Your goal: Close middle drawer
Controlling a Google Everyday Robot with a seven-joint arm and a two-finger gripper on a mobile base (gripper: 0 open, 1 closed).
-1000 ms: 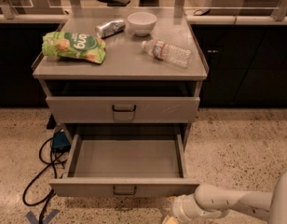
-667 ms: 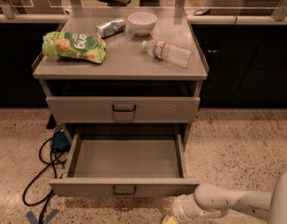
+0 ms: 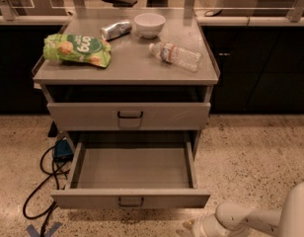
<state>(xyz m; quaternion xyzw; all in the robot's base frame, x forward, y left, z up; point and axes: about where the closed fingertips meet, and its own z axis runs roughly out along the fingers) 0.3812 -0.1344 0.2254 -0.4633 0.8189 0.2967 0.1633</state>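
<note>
The middle drawer (image 3: 132, 169) is pulled far out of the grey cabinet, and its long bare tray is empty. Its plain front panel (image 3: 93, 199) has a small dark wire handle (image 3: 131, 201). Above it the upper drawer front (image 3: 83, 115) stands nearly flush with the cabinet. My gripper (image 3: 194, 229) is at the bottom edge of the view, on the end of the white arm (image 3: 250, 221). It is low, in front of the open drawer's right corner and a little below it, not touching it.
On the cabinet top (image 3: 127, 65) lie a green snack bag (image 3: 75, 49), a silver can (image 3: 115, 29), a white bowl (image 3: 149, 23) and a plastic water bottle (image 3: 175, 56). A blue box (image 3: 62, 149) and black cables (image 3: 36, 191) lie on the speckled floor to the left.
</note>
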